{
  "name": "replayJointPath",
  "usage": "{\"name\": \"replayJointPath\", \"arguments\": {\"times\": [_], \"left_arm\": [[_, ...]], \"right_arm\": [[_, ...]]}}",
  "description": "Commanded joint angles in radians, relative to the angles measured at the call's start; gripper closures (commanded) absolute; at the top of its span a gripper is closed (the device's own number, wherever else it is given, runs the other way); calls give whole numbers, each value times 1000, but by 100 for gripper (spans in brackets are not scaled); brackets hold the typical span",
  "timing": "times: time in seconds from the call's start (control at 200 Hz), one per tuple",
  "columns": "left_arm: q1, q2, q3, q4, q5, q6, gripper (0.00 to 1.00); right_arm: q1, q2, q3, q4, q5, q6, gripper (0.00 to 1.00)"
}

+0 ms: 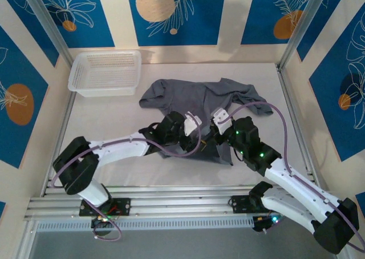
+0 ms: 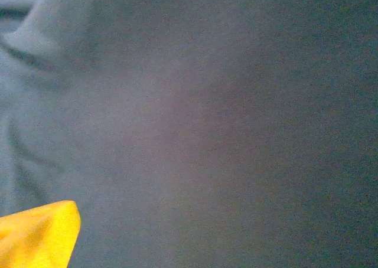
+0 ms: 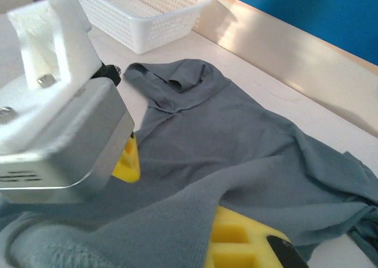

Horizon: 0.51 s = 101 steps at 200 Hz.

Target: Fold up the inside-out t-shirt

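On the white table top (image 1: 114, 162), just beyond both wrists, lies the dark slate-grey soft fabric t-shirt (image 1: 194, 96). It is crumpled and only partly spread, and its near part is under the two arms. The white plastic mesh basket (image 1: 104, 90) stands apart from it at the far left.

You have the left gripper (image 1: 193, 124) and the right gripper (image 1: 218, 117) close together over the near middle of the cloth. From the left wrist you see grey fabric very near and one yellow fingertip (image 2: 35, 235) in the lower corner, so you cannot tell if this pincer is released or clenched. From the right wrist a fold of the shirt lies draped over one yellow finger (image 3: 236, 241), with a stitched hem (image 3: 47, 250) bunched beside it. The cloth looks lifted there, but you cannot tell whether the jaws are clenched on it.

Expect the shirt to be light, limp and without any stiffness. It will probably sag, stretch a little and slide on the smooth table, and one pinch can easily take two layers together. It is not fragile. A better hold, in my judgement, is on a stitched edge such as the hem or a sleeve end, with the two pincers well apart so the cloth hangs flat between them.

You can read no brand, label, print or writing on the shirt or the basket, and the blue wall panels (image 1: 171, 13) carry only leaf and circle drawings, no words
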Motion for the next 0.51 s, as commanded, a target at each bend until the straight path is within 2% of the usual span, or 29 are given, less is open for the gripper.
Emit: {"name": "replayJointPath", "arguments": {"times": [0.0,0.025,0.04,0.05,0.145,0.205,0.275,0.33,0.385,0.5], "left_arm": [[38,-9,28,18,-184,-105,42],[59,-19,33,-4,-161,-133,82],[74,-24,37,-19,-138,-151,96],[82,-28,43,-35,-120,-162,100],[144,-18,171,-255,89,-189,100],[138,-14,234,-360,119,-172,100],[136,-45,230,-347,149,-202,100],[137,-62,229,-320,181,-241,100],[136,-60,250,-310,215,-277,100],[137,-48,283,-285,255,-362,100]], "right_arm": [[-18,-40,-8,17,126,4,100],[-37,-48,-20,27,162,10,100],[-52,-49,-25,31,180,19,100],[-63,-50,-28,30,194,27,100],[-208,-53,-4,-55,238,147,100],[-291,-55,21,-121,192,241,91],[-323,-66,42,-156,72,319,77],[-307,-79,45,-148,-83,352,66],[-257,-98,41,-135,-187,402,60],[-76,-136,9,-88,-185,537,62]]}}
